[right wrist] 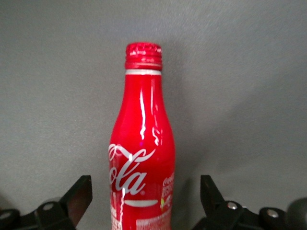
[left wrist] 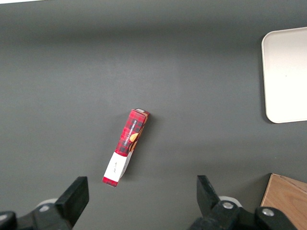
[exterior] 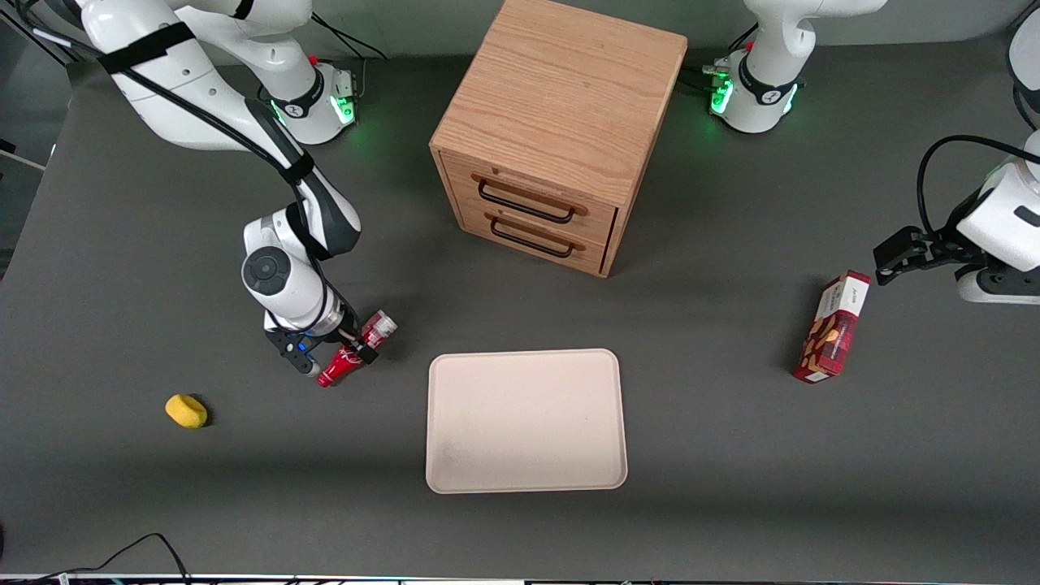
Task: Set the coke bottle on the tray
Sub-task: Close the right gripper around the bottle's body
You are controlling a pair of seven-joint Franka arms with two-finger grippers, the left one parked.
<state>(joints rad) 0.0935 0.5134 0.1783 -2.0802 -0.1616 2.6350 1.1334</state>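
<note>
Nearest us lies the tray (exterior: 526,421), flat on the worktop (exterior: 731,487). Just beside it, toward the working arm's end, the coke bottle (exterior: 351,353) lies on its side with our hand (exterior: 329,351) over it, fingers (right wrist: 76,196) apart and clear of the glass. We should centre, descend, then close squarely on the body.

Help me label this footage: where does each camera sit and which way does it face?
Front: high, looking down at the table, both arms, cabinet, tray.
Left wrist: on the parked arm, looking down at the snack box; shares box and tray with front.
Right wrist: on the working arm; open gripper fingers flank the coke bottle.
</note>
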